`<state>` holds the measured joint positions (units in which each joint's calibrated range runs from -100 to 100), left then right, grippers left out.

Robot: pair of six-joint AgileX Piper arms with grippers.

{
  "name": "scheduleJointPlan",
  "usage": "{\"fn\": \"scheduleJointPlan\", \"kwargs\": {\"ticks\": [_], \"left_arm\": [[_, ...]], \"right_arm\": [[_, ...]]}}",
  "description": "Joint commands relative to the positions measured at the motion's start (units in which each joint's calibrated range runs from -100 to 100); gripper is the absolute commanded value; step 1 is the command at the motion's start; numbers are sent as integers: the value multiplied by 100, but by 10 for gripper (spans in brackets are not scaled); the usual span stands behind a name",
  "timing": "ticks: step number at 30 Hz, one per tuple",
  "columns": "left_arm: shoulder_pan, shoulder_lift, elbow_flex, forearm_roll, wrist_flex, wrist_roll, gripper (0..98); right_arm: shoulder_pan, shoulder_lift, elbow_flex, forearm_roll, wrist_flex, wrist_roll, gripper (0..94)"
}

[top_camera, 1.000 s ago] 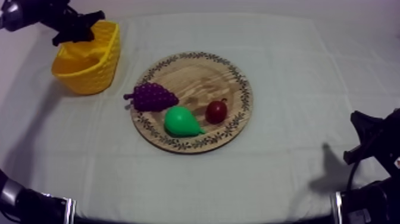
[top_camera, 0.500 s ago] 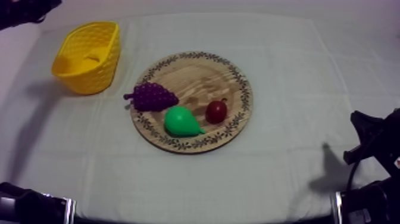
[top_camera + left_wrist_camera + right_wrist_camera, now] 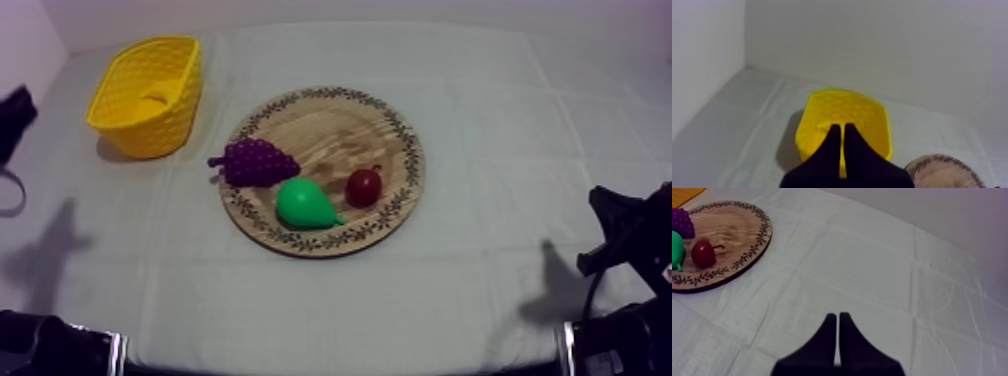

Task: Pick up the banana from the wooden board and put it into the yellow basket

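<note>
The yellow basket [image 3: 148,95] stands at the table's far left, and a pale yellow curved shape, the banana [image 3: 154,99], lies inside it. On the round wooden board [image 3: 330,120] lie the grapes [image 3: 256,161], the green pear [image 3: 304,205] and the small red fruit [image 3: 363,186]. My left gripper [image 3: 839,126] is shut on nothing, its fingers a narrow wedge, drawn back from the basket [image 3: 844,112]. A part of my left arm [image 3: 14,115] shows at the table's left edge. My right gripper [image 3: 837,315] is shut and empty over bare cloth, to the right of the board [image 3: 732,223].
The board's rim [image 3: 944,167] lies just right of the basket in the left wrist view. My right arm [image 3: 620,240] rests low at the right edge. Bare cloth stretches along the front and the right of the table. A wall rises behind the basket.
My left arm has drawn away from the basket's far rim, out to the table's left edge and higher. The fruit, the board and the right arm have not moved.
</note>
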<state>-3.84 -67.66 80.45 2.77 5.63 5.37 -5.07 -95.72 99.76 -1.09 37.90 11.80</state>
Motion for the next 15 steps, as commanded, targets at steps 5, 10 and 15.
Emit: {"fn": "scheduleJointPlan", "kwargs": {"ticks": [5,10,15], "left_arm": [[9,-1633,1692,-6,303,49,7],[104,-2082,1885,-12,736,10,6],[99,-2593,1924,-54,1515,-12,6]], "right_arm": [[2,-3,2,-1,0,-2,2],[2,-3,2,-1,0,-2,2],[2,-3,2,-1,0,-1,2]]}}
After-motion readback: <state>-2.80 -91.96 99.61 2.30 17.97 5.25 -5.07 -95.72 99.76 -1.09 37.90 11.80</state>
